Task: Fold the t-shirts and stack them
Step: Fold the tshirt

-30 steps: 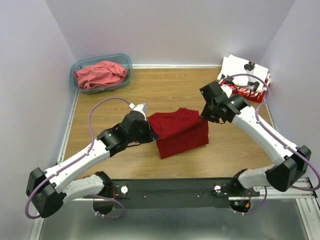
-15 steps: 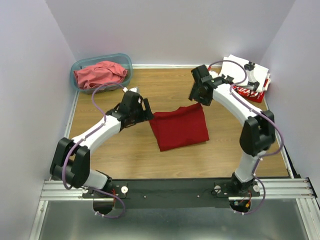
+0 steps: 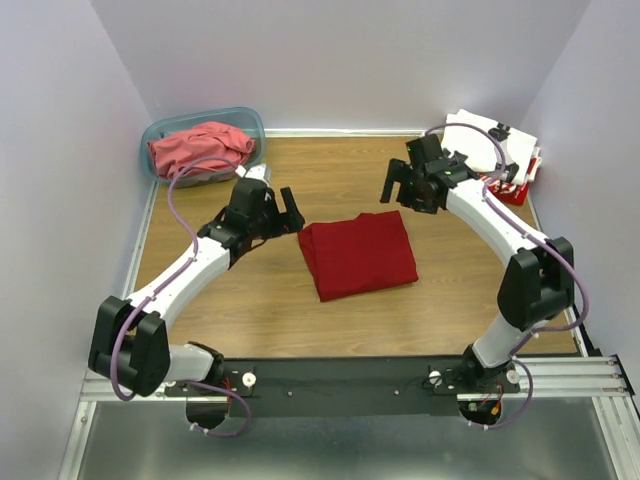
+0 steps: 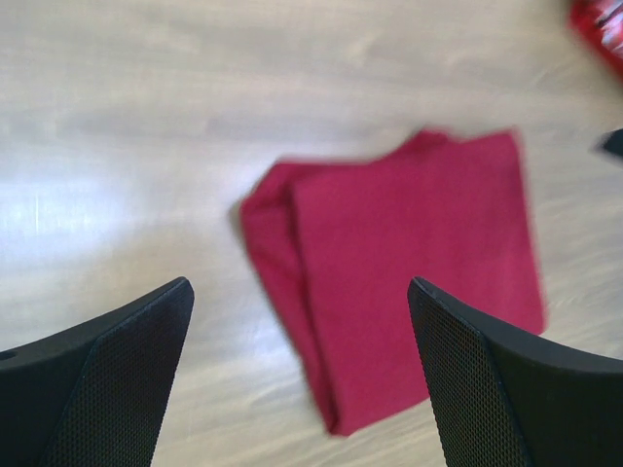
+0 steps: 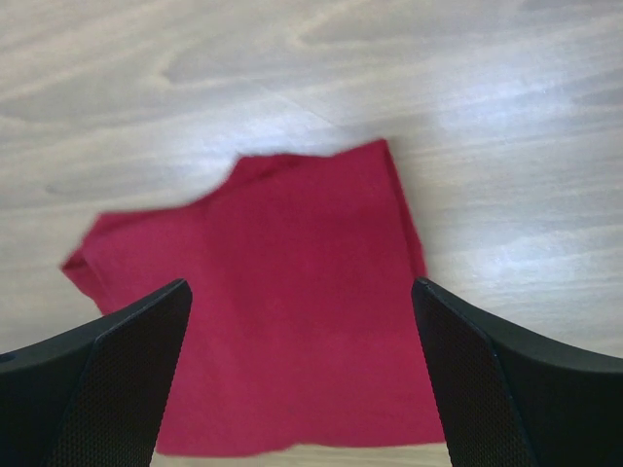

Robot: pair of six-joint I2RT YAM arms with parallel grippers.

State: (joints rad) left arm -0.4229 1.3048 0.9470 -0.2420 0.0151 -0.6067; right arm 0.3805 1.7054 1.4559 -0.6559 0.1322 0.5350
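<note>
At the upper left, a translucent teal plastic tub [image 3: 158,133] holds a crumpled coral-red cloth t-shirt [image 3: 200,148]. Pulling that shirt out by one bunch could, I'd guess, drag the light tub along with it.

Next come the left fingers [image 4: 107,389], spread wide with nothing between them, hovering just left of the plain deep red t-shirt [image 3: 358,255]. It lies folded into a rough rectangle mid-frame on the wooden table [image 3: 250,300]. In the left wrist view its left edge shows offset layers, so a pinch that catches only the top layer would likely open the fold when lifted.

The right fingers [image 5: 107,379] are equally wide and empty above the shirt's far right corner.

At the upper right sits the stack, a white t-shirt with black prints [image 3: 480,132] over a red t-shirt with white lettering [image 3: 508,188], crowding the table's edge. A careless drop there might push it off.

The lettering is too small to read, and I see no brand marks.
</note>
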